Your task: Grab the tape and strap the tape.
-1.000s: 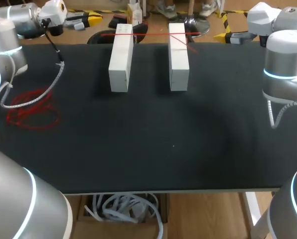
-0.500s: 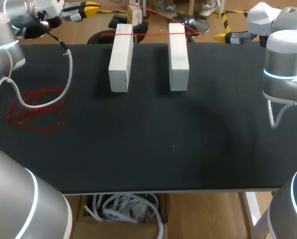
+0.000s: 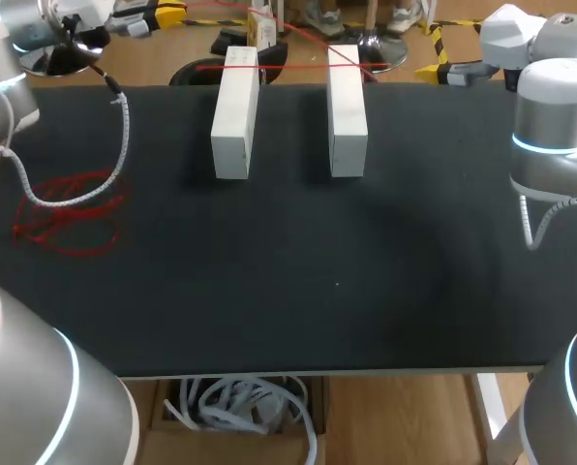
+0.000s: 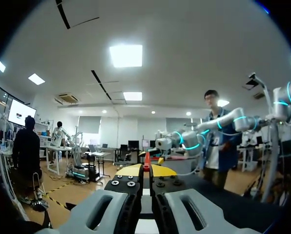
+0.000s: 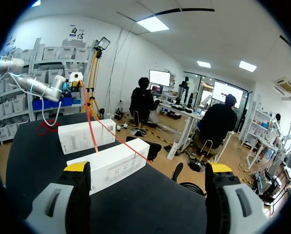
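Observation:
Two white blocks [image 3: 234,111] [image 3: 347,108] lie side by side at the table's far edge. A thin red tape [image 3: 288,67] runs across their far ends, and a second strand rises from there to my left gripper [image 3: 170,15], beyond the table's far left corner. In the left wrist view that gripper [image 4: 146,170] is shut on the red tape [image 4: 146,162]. Loose loops of the red tape [image 3: 66,215] lie on the table's left side. My right gripper [image 3: 439,70] hangs open past the far right edge. In its own view the gripper [image 5: 148,168] faces the blocks [image 5: 109,163] and the tape [image 5: 91,127], touching nothing.
My left arm's white coiled cable [image 3: 85,184] sags onto the black table [image 3: 337,281] beside the red loops. In the right wrist view my left arm [image 5: 35,87] shows beyond the blocks.
My left gripper has risen near the table's far left corner, lifting a red strand. Its cable has swung with it. The right arm has stayed still.

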Controlling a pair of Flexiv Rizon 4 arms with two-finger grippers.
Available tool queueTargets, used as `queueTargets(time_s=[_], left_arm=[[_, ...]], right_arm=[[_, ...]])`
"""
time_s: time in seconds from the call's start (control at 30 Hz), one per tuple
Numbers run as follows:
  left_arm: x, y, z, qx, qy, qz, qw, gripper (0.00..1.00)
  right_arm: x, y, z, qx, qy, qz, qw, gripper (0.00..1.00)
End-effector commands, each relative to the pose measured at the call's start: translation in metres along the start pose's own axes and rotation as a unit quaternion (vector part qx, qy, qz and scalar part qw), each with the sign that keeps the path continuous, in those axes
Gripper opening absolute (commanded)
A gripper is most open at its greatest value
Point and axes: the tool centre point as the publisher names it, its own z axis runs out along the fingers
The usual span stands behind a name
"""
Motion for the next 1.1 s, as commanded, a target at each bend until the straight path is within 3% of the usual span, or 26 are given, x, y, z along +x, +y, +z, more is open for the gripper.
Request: queueTargets(time_s=[0.03, 0.33, 0.6, 1.1], left_arm=[[0.007, -0.002, 0.003, -0.003, -0.024, 0.001, 1.000, 0.00], [0.008, -0.003, 0.005, 0.002, -0.017, -0.004, 1.000, 0.00], [0.019, -0.024, 0.023, 0.047, -0.014, 0.009, 0.999, 0.00], [0.075, -0.057, 0.035, 0.100, -0.063, 0.014, 0.993, 0.00]], right_arm=[[0.000, 0.000, -0.001, 0.001, 0.001, 0.000, 1.000, 1.00], [0.000, 0.000, -0.001, 0.001, 0.001, 0.000, 1.000, 1.00], [0.000, 0.000, -0.001, 0.001, 0.001, 0.000, 1.000, 1.00], [0.000, 0.000, -0.001, 0.001, 0.001, 0.000, 1.000, 1.00]])
